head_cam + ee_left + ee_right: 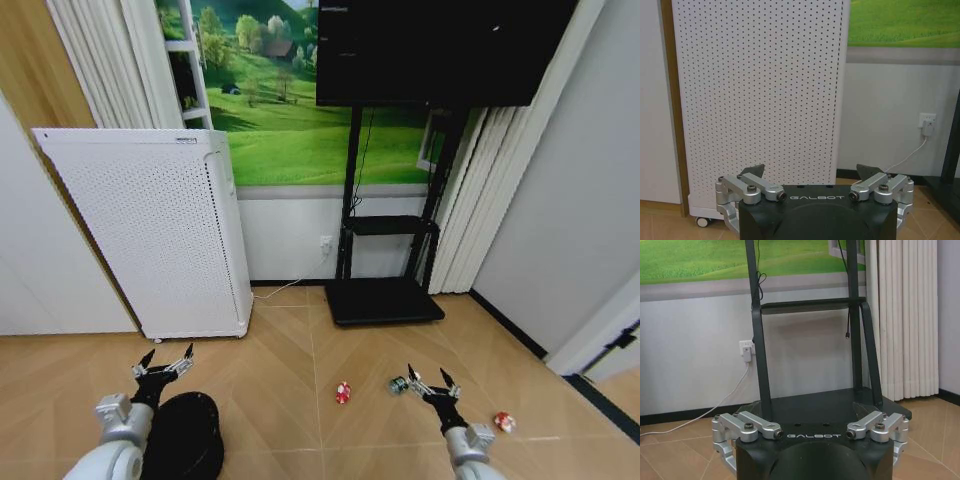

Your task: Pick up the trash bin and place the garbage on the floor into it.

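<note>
Left hand (165, 360) wide above trash bin (185, 435); right hand (430, 381) wide beside garbage (399, 385).

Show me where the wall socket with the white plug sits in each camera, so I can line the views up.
Head view: the wall socket is low on the white wall, between the white perforated appliance and the TV stand.
Left wrist view: on the white wall, beyond the appliance's edge.
Right wrist view: on the wall, close beside one post of the TV stand.
Shared landmark: the green landscape mural above that wall.
</note>
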